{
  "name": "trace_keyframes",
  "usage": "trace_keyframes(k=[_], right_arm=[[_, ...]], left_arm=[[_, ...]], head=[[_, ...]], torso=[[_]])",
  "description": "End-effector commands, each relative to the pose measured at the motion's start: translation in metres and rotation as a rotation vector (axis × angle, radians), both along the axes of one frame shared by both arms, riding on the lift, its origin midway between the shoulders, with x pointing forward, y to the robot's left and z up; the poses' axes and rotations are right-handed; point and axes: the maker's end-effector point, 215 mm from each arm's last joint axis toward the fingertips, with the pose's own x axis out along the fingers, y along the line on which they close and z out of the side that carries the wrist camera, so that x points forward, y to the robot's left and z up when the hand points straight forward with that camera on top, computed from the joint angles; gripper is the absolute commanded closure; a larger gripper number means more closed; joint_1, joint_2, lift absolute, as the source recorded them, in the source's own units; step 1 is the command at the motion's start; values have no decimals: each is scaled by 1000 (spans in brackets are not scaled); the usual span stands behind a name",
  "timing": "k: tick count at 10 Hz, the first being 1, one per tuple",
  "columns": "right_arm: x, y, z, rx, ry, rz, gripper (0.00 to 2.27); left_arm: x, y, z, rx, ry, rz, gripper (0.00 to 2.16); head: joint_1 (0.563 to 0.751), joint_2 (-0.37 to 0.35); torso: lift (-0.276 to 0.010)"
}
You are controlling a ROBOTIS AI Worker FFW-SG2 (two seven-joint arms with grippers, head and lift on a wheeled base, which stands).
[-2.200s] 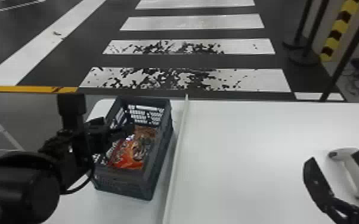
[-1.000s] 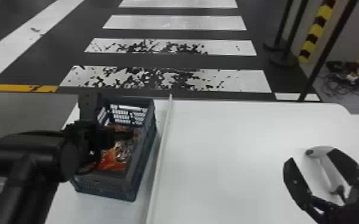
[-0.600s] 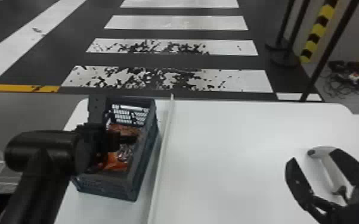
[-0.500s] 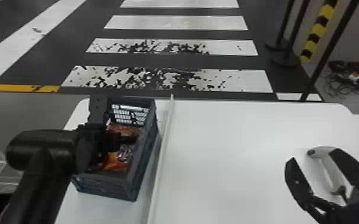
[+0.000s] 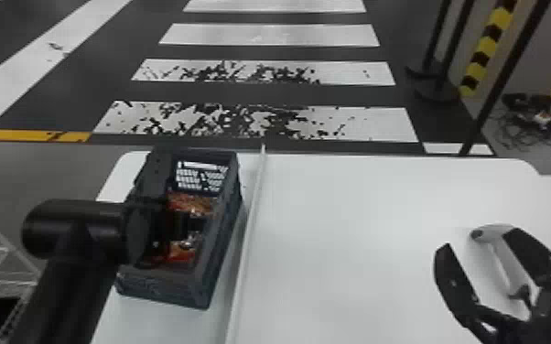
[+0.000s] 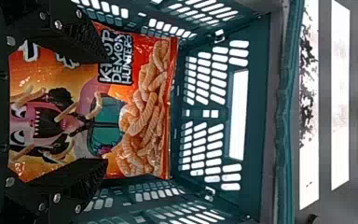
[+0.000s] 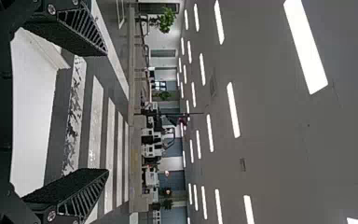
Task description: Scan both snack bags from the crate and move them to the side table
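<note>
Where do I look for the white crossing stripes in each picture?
Head view: the white stripes are on the floor past the white table.
Left wrist view: look past the far rim of the crate.
Right wrist view: they're just past the white table.
Shared landmark: the nearest stripe, covered in black specks.

Crate [image 5: 162, 295]: on bench [image 5: 357, 228], left of strip [image 5: 247, 242]
Snack bag [image 6: 144, 107]: in crate
Scanner [image 5: 501, 260]: on bench, right of strip
</note>
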Motion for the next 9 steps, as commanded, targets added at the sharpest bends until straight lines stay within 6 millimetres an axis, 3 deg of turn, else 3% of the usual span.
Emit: trace_keyframes(k=[1,2,3,4,6,9], right_arm=[[-3,3,4,4,-15,4,107],[-5,4,7,7,-23,4,107],[-7,3,9,7,-30,3,107],[-10,3,12,7,-43,1,107],[-14,2,18,10,-61,-2,107],[-18,4,22,13,-66,-1,107]], left_arm=[[-5,2,-11,-1,24,3,302],[-9,3,-16,-1,37,5,714],[-12,4,-21,-4,44,11,1477],[-15,3,-24,-20,46,8,1622],[-19,14,-22,-18,38,35,1703],[-18,22,22,10,-76,57,1703]], head=[[695,48],[695,51],[695,54],[695,57],[695,58],[695,76]], torso=[[-95],[-95],[-95],[-95],[-95],[-95]])
